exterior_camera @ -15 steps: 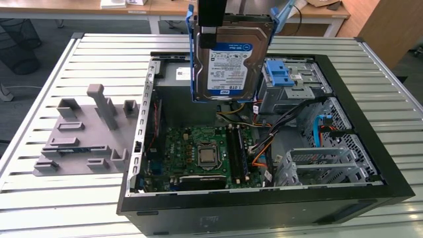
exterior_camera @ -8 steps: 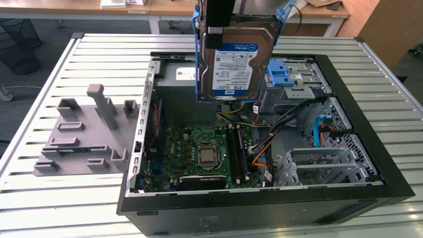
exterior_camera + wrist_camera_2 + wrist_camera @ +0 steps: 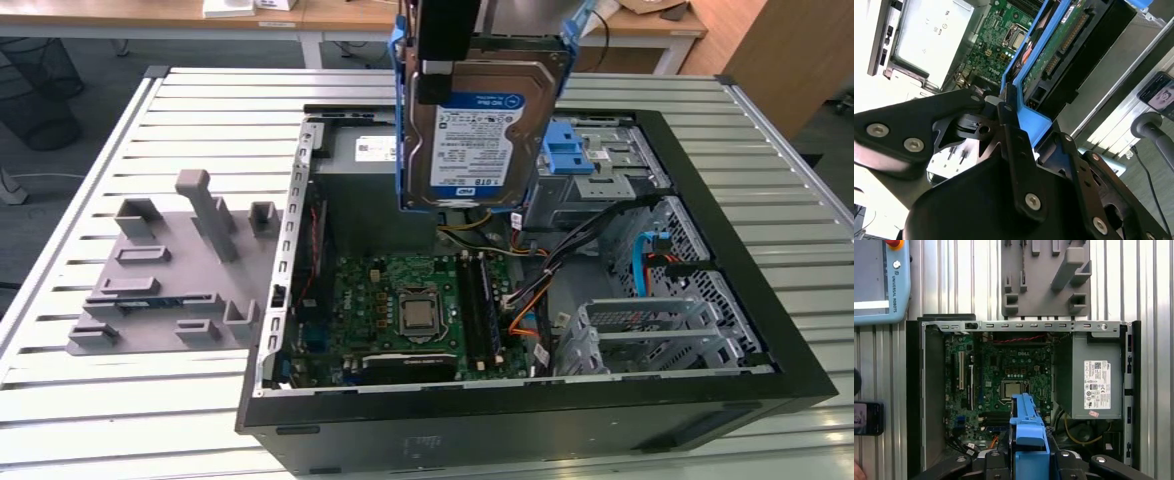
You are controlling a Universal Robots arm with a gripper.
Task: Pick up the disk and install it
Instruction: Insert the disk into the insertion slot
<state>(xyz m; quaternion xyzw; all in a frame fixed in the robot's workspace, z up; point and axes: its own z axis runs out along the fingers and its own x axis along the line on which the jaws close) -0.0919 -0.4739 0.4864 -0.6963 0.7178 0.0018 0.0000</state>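
Note:
The disk [image 3: 474, 130], silver-grey with a white-and-blue label and a blue frame, hangs upright above the open computer case [image 3: 534, 430]. Its label faces the exterior view. My gripper [image 3: 447, 45] is shut on the disk's upper end. In the second wrist view, the black fingers [image 3: 1009, 125] clamp the blue frame, and the disk [image 3: 1054, 55] shows its green circuit-board side. In the first wrist view, the disk [image 3: 1027, 430] sits edge-on over the motherboard [image 3: 1004, 370]. A blue drive bay [image 3: 574, 150] sits at the case's far end, just to the exterior view's right of the disk.
A grey metal box with a white sticker [image 3: 1089, 382] fills one end of the case. Orange and black cables [image 3: 534, 300] cross its middle. A grey fixture with posts [image 3: 174, 270] lies on the slatted table [image 3: 120, 400] beside the case. A teach pendant [image 3: 879, 285] and a phone [image 3: 866, 417] lie nearby.

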